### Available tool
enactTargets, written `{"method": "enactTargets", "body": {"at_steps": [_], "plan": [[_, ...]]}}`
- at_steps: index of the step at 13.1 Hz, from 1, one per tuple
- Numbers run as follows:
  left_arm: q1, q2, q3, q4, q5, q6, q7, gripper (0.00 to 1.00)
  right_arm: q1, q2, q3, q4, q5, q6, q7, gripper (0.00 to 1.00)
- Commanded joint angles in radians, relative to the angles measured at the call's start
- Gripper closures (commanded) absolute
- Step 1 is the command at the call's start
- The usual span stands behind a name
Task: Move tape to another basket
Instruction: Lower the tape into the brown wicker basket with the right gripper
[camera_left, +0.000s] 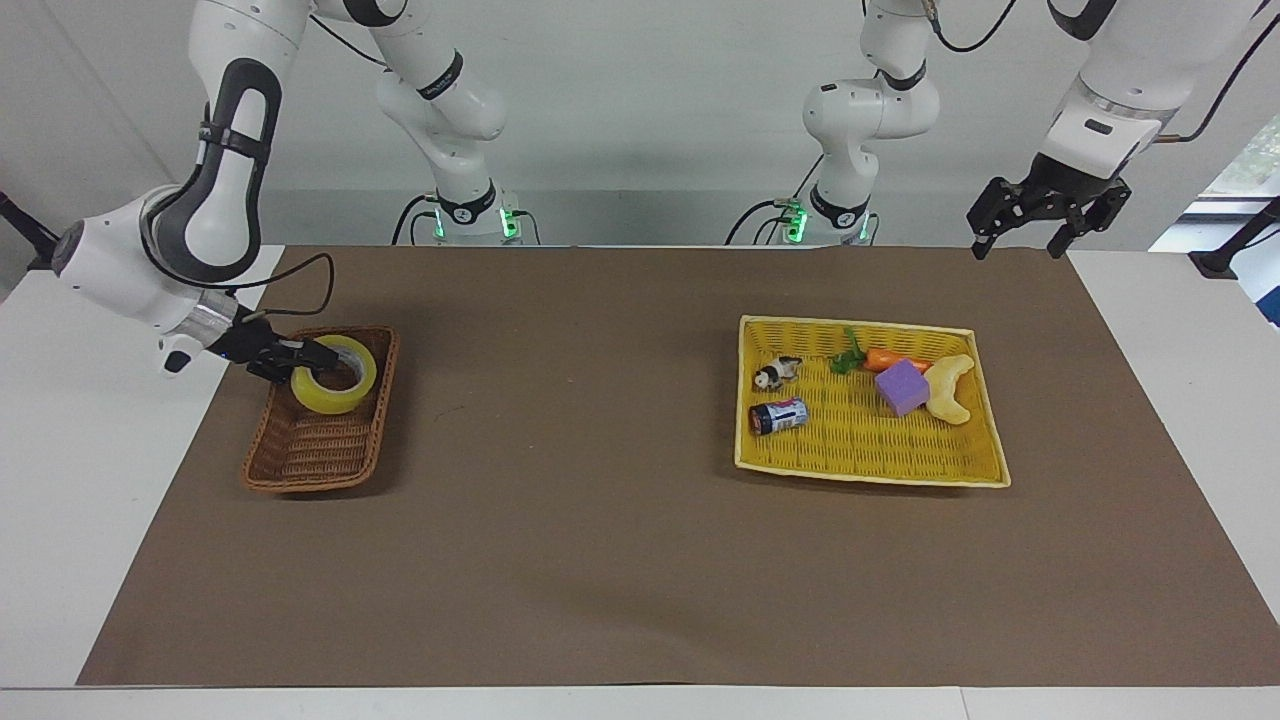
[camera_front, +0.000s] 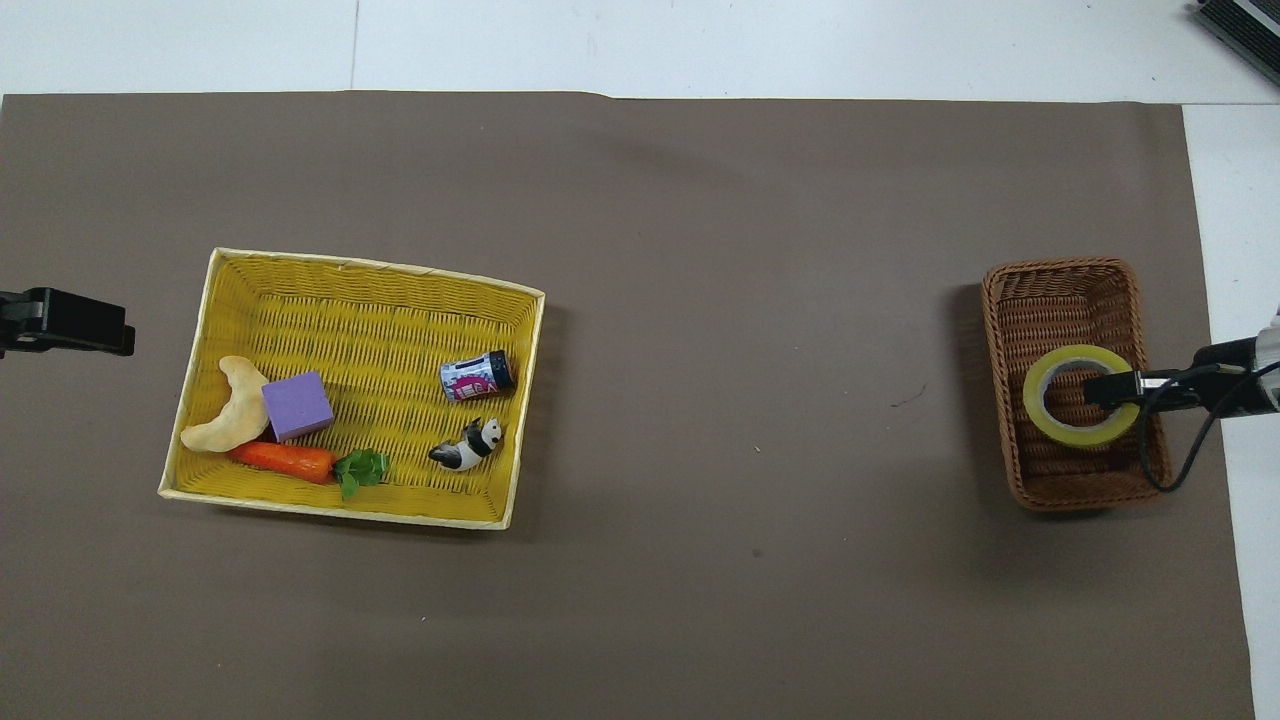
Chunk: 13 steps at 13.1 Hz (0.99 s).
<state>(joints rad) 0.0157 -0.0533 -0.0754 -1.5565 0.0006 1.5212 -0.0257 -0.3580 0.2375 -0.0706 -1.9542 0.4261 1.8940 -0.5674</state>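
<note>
Lying in the wicker basket (camera_left: 318, 440), translucent yellow tape (camera_left: 335, 374) (pale core) clamped by right hand (camera_left: 308, 356).

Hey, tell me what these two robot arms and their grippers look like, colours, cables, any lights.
Both arms are glossy white with rounded segments, black joint rings and dark grey inlays. Green lights glow at each base. The right gripper is black behind a silver wrist ring, with a thin black cable looping from it. The left gripper is black too, with angular linked fingers under a white wrist; black cables hang along the upper arms.
</note>
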Motion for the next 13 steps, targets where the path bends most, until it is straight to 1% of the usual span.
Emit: {"method": "enactTargets", "body": {"at_steps": [1, 7, 8, 9, 11, 13], "plan": [[0.015, -0.023, -0.004, -0.023, -0.017, -0.007, 0.01, 0.0, -0.018, 0.003, 0.014, 0.004, 0.013, 0.011, -0.031, 1.0], [0.007, -0.019, -0.006, -0.019, -0.017, 0.004, 0.007, 0.0, -0.016, 0.023, 0.014, -0.003, 0.034, 0.031, -0.037, 1.0], [0.009, -0.019, -0.004, -0.017, -0.017, 0.005, 0.006, 0.0, -0.016, 0.025, 0.014, -0.003, 0.034, 0.031, -0.043, 0.95], [0.007, -0.019, -0.006, -0.017, -0.017, 0.004, 0.004, 0.0, -0.015, 0.025, 0.014, -0.003, 0.034, 0.031, -0.042, 0.66], [0.007, -0.019, -0.006, -0.016, -0.017, 0.004, 0.003, 0.0, -0.013, 0.025, 0.014, -0.003, 0.034, 0.034, -0.037, 0.0], [0.012, -0.019, -0.007, -0.008, -0.017, 0.004, 0.009, 0.0, -0.016, 0.026, 0.014, 0.003, 0.034, 0.031, -0.037, 0.0]]}}
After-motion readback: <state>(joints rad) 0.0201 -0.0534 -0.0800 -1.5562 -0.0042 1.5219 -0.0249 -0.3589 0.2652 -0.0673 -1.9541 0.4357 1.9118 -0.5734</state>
